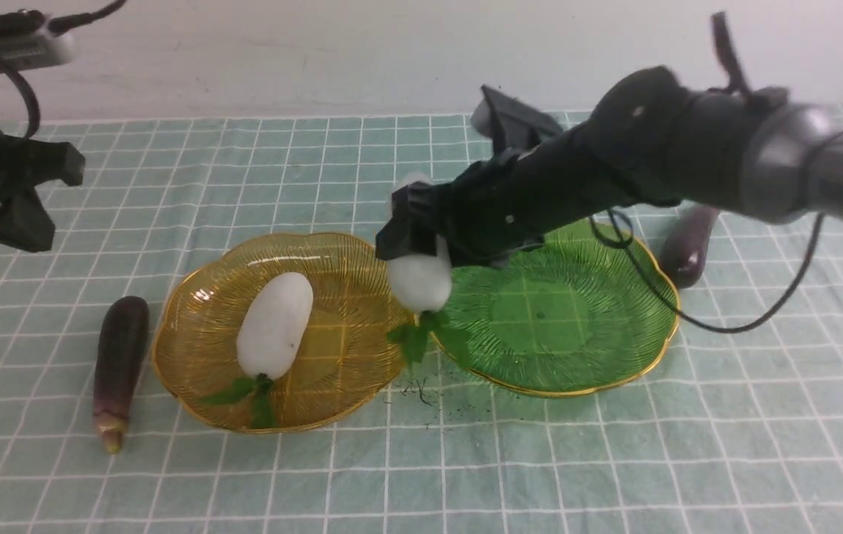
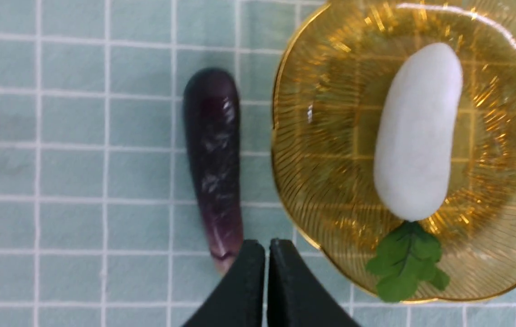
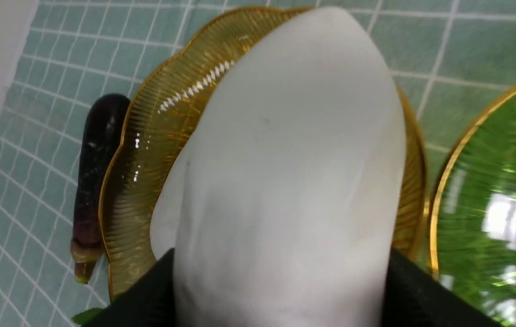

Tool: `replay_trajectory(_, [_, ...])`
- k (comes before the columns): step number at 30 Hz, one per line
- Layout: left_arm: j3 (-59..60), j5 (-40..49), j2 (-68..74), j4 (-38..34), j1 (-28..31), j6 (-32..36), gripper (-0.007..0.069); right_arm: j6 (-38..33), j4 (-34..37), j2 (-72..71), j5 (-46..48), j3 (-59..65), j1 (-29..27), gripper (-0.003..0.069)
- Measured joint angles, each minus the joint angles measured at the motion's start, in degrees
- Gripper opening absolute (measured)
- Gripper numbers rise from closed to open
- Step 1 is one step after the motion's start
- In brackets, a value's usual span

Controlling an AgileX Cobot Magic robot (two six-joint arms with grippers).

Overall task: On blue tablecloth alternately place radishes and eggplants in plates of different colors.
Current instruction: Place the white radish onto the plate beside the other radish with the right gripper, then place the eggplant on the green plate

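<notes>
Radish [image 1: 419, 278] clamped in R gripper [image 1: 415, 222] (leafy end down); L gripper [image 2: 267, 247] closed.

Left gripper [image 2: 267, 247]: upper left of the front view, fingers shut. Right arm [image 1: 636, 148]: reaches from the upper right toward centre, its gripper [image 1: 414, 222] angled downward, fingers clamped.

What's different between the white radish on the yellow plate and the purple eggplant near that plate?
The radish is white, but the eggplant is dark purple. The radish is plumper; the eggplant is slimmer. The radish lies on the yellow plate, while the eggplant lies on the cloth. Both are long and rounded.
</notes>
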Motion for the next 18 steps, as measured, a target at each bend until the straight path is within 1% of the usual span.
replay_trajectory(1, [1.55, -0.06, -0.30, -1.56, 1.56, 1.08, -0.0005, -0.12, 0.43, 2.96, 0.42, -2.59, 0.94, 0.0450])
replay_trajectory(5, [6.34, -1.56, -1.06, -4.90, 3.51, 3.64, -0.0005, -0.12, 0.75, 8.16, 3.56, -8.34, 1.76, 0.0452])
replay_trajectory(8, [9.97, -3.76, -1.19, -6.39, 4.18, 5.29, -0.0005, -0.12, 0.46, 10.53, 7.29, -11.76, 1.77, 0.0496])
replay_trajectory(10, [12.16, -5.27, -1.19, -6.69, 4.25, 5.69, -0.0005, 0.08, 0.19, 10.79, 9.01, -13.63, 1.72, 0.0568])
replay_trajectory(11, [12.64, -5.82, -1.19, -6.69, 4.25, 5.66, -0.0005, 0.15, 0.12, 10.79, 9.58, -14.36, 1.72, 0.0586])
replay_trajectory(12, [13.10, -6.73, -1.06, -6.75, 4.25, 5.66, -0.0005, 0.27, 0.06, 10.79, 10.25, -15.83, 1.61, 0.0619])
replay_trajectory(15, [13.47, -8.07, -0.29, -6.87, 4.35, 5.66, -0.0005, 0.32, -0.85, 10.79, 11.92, -18.60, 1.22, 0.0652])
replay_trajectory(18, [13.58, -9.13, 1.05, -6.87, 4.35, 5.70, 0.0009, 0.71, -3.00, 10.79, 14.55, -21.50, 0.54, 0.0654])
